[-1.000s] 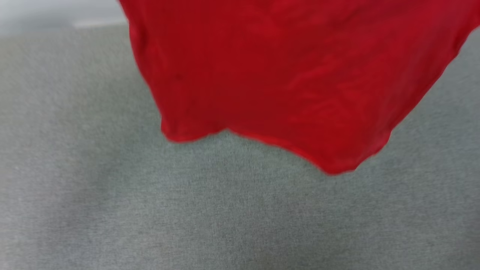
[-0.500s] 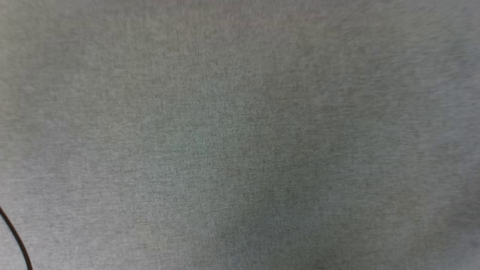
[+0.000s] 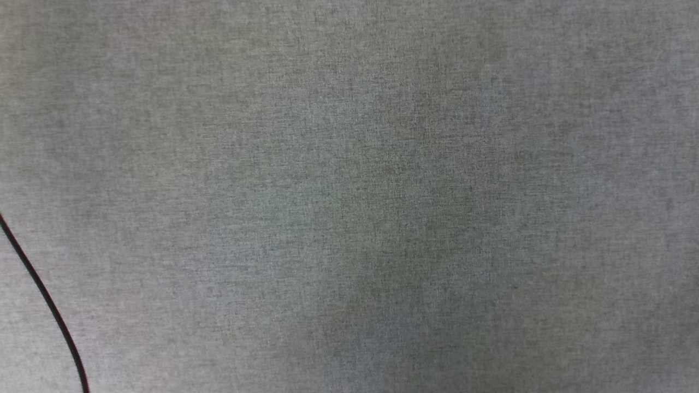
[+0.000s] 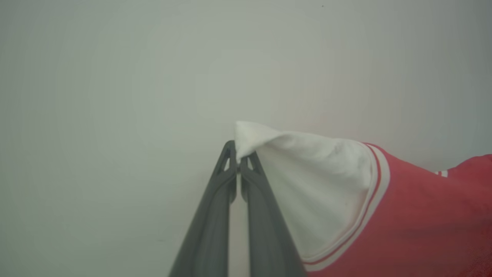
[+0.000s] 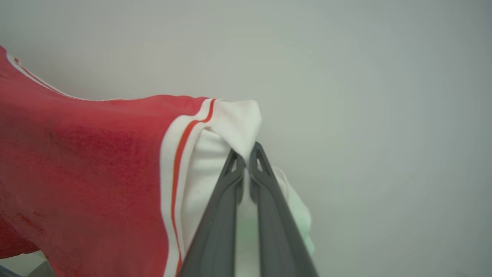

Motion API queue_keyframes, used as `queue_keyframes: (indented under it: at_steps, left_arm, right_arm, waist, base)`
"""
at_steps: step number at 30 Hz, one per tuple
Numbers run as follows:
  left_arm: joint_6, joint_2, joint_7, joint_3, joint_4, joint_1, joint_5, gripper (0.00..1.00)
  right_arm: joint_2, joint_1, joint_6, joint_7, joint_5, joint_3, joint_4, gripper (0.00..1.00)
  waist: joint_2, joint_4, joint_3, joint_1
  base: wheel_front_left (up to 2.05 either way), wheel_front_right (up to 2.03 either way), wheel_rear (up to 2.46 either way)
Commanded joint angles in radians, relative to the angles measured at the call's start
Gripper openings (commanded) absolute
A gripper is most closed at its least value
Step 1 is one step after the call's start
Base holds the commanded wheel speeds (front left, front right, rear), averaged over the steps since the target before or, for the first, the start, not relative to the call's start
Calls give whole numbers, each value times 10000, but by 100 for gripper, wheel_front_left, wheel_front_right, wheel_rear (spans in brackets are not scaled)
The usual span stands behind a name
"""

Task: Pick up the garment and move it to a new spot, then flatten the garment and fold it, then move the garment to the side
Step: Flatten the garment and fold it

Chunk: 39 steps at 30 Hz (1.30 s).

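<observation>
The garment [image 4: 415, 215] is a red T-shirt with white sleeves and red-and-white striped seams. In the left wrist view my left gripper [image 4: 238, 159] is shut on the tip of one white sleeve, and the red body hangs away to the right. In the right wrist view my right gripper [image 5: 246, 157] is shut on the other white sleeve of the garment [image 5: 88, 161], whose red body stretches off to the left. Both grips are held up against a plain pale wall.
The head view looks down on a grey fabric surface [image 3: 382, 191]. A thin black cable [image 3: 43, 297] curves across its lower left corner.
The head camera has tilted down: the red garment that hung across the top of the head view a second ago has left it, and the black cable has come in at the lower left.
</observation>
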Motion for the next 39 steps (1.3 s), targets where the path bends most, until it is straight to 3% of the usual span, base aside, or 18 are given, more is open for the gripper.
queue_keyframes:
  at_steps: [1,5,10,22,39]
  left_arm:
    - [-105,-139,-246,-162,165,549,-71,0]
    - [-232,-446,-834,-605,529,2228,-336,0]
    - [-291,-629,-1254,-1129,477,4348,-588,0]
    - [-122,-41,-1642,-1908,-824,9593,-872,0]
    - [1173,1102,-1045,-1931,-3247,15631,-1833,0]
  right_arm:
    - [171,511,-14,-213,-20,70,341,0]
    - [443,1802,-12,-664,-185,813,980,0]
    - [634,3441,-11,-969,149,959,1277,0]
    - [-25,7901,-12,-845,1613,1544,396,0]
    - [-951,13567,-15,47,3116,881,-1924,0]
  waist:
    - [1,17,-64,-2]
    - [1,84,-564,-2]
    - [1,173,-1348,-2]
    - [1,273,-3483,-2]
    - [1,74,-5988,-2]
  base:
    - [0,0,0]
    - [0,0,0]
    - [0,0,0]
    - [0,0,0]
    - [0,0,0]
